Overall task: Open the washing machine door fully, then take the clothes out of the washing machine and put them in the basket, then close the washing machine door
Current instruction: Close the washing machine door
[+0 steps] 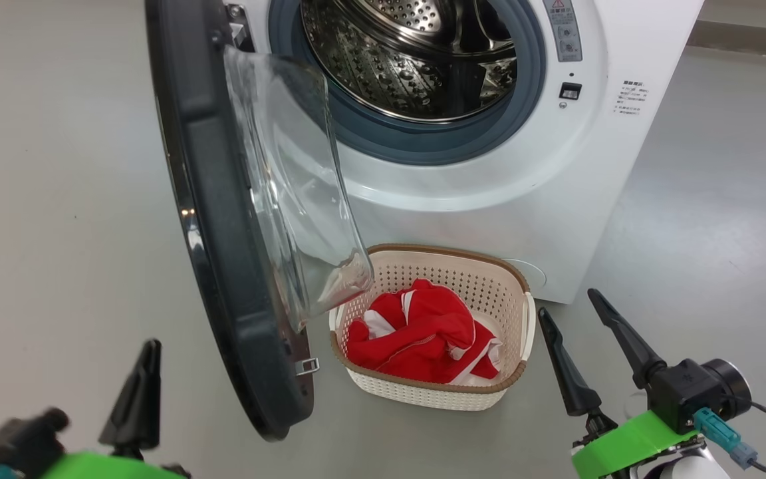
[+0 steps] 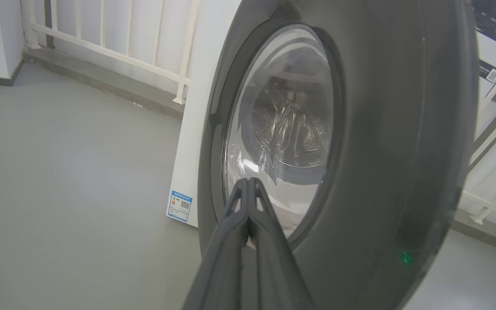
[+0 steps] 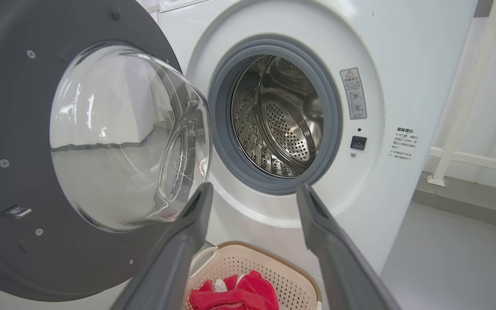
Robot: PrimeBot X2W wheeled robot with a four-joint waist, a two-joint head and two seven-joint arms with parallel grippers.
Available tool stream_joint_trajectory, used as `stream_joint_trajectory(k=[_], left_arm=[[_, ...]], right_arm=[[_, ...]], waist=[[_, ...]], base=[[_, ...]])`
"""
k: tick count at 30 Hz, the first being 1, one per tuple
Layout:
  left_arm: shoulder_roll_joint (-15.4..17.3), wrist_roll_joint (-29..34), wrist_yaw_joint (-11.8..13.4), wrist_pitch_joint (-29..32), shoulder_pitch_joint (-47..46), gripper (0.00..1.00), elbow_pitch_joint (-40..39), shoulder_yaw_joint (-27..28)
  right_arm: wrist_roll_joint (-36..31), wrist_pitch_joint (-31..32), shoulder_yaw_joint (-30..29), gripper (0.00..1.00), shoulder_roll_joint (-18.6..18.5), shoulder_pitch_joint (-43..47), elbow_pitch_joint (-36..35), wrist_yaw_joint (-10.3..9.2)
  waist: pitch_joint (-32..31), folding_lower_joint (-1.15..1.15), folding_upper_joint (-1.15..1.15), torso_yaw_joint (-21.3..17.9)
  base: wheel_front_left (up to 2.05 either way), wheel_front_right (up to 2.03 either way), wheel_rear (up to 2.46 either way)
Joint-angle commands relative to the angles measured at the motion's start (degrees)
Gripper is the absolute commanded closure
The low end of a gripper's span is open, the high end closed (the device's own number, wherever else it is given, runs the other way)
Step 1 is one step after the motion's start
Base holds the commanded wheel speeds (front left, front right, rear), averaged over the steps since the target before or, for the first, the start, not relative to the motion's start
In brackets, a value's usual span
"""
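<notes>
Door: the washing machine door [image 1: 223, 219] is swung out, edge-on beside the basket [image 1: 514, 267].
Clothes: the clothes [image 1: 423, 336] are heaped red in the basket, and the washing machine [image 1: 489, 199] drum [image 1: 409, 60] looks bare.
Left: left tool [image 2: 248, 183] clenched on nothing, aimed at the door's outer face.
Right: right tool [image 1: 568, 303] spread wide, empty.
Handling: stiff, weighty and hinged, I'd judge. Push the black rim, not the slick glass.

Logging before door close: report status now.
Left hand shut, empty, facing outer side of washing machine door. Right hand open, empty. Clothes in basket, drum looks bare, door open. Basket sits close below door.
</notes>
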Motion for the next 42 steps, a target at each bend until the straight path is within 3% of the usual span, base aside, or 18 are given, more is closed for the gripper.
stream_joint_trajectory(k=[1, 9, 14, 26, 32, 42], left_arm=[[0.19, -4.36, -0.15, 1.81, -3.59, 1.0, -2.06, 3.27], [-2.0, -21.94, 3.06, 12.13, -9.15, 1.0, -5.14, 9.26], [-3.2, -35.38, 7.87, 21.08, -13.07, 1.0, -7.59, 11.58], [-3.94, -54.33, 17.5, 31.65, -20.02, 1.0, -11.25, 14.94], [-3.98, -56.85, 19.45, 33.5, -20.24, 1.0, -12.53, 14.43], [-3.83, -56.1, 18.91, 33.21, -20.28, 1.0, -13.06, 12.08]], right_arm=[[0.52, -0.36, 1.59, 0.0, -0.11, -0.18, -1.23, 0.2], [0.91, -0.36, 1.91, 0.0, 0.01, 0.08, -1.12, 0.2], [0.98, -0.36, 2.03, 0.0, 0.01, 0.04, -1.05, 0.2], [1.3, -0.36, 2.31, 0.0, 0.0, -0.84, -1.21, 0.2], [1.56, -0.36, 2.13, 0.0, 0.04, -1.19, -1.49, 0.2], [2.04, -0.36, 2.24, 0.0, -0.09, -1.86, -1.47, 0.2]], waist=[[-0.18, 0.0, 0.0, 0.15], [-0.38, 0.0, 0.0, 0.18], [-0.18, 0.0, 0.0, -0.04], [1.19, 0.0, 0.0, -1.66], [1.84, 0.0, 0.0, -2.44], [2.61, 0.0, 0.0, -3.66]], base=[[0.0, 0.0, 0.0], [0.0, 0.0, 0.0], [0.0, 0.0, 0.0], [0.0, 0.0, 0.0], [0.0, 0.0, 0.0], [0.0, 0.0, 0.0]])
